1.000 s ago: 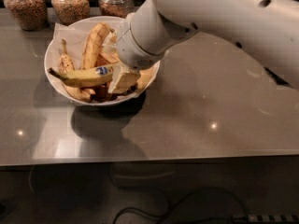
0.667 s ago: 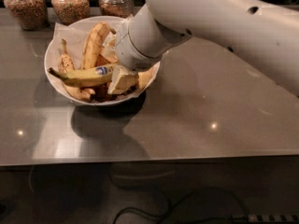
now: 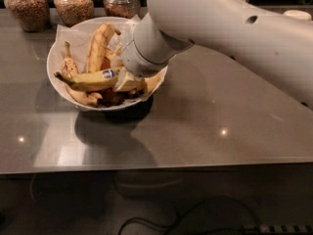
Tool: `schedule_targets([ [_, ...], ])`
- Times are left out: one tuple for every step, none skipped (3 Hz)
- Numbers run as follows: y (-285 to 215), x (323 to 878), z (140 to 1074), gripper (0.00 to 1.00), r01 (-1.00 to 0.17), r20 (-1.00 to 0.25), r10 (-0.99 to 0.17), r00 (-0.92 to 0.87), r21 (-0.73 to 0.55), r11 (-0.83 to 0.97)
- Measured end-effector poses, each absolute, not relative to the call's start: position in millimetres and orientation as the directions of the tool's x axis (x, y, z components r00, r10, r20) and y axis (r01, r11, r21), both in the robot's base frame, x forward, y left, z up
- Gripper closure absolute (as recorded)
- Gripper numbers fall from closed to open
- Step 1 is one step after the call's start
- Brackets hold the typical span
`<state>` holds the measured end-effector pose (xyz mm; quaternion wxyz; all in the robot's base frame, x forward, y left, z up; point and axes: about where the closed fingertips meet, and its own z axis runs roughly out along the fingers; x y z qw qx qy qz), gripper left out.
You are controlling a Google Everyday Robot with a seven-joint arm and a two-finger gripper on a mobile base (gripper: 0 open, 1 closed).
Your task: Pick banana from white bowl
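The white bowl (image 3: 55, 65), lined with crumpled paper, stands at the back left of the grey table. The banana (image 3: 90, 80), long and yellow with a blue-and-white sticker, lies across the bowl with its dark stem tip pointing left over the rim. My gripper (image 3: 127, 80) reaches down into the bowl's right side and is closing on the banana's right end, just past the sticker. The thick white wrist hides the rest of that end. Shorter brown-spotted bananas (image 3: 100, 45) lean behind it.
Three glass jars of brown filling (image 3: 73, 4) stand along the back edge behind the bowl. My white arm (image 3: 230, 38) crosses the right half of the table. The table's front edge (image 3: 156, 166) runs across, with cables on the dark floor below.
The arm's upper part has shifted slightly. The gripper stays at the banana's right end, the banana has shifted slightly right, and the bowl has not visibly moved.
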<state>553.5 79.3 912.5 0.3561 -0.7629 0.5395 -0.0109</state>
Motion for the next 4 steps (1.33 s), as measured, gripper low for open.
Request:
schedule_targets([
  [81, 554, 919, 0.97, -0.811, -0.355, -0.839, 0.412, -0.563, -0.160],
  [79, 554, 940, 1.00, -0.808, -0.361, -0.840, 0.406, -0.572, -0.145],
  [73, 553, 972, 1.00, -0.806, -0.391, -0.830, 0.398, -0.581, -0.113],
  [67, 541, 1008, 1.00, -0.810, -0.402, -0.821, 0.406, -0.574, -0.120],
])
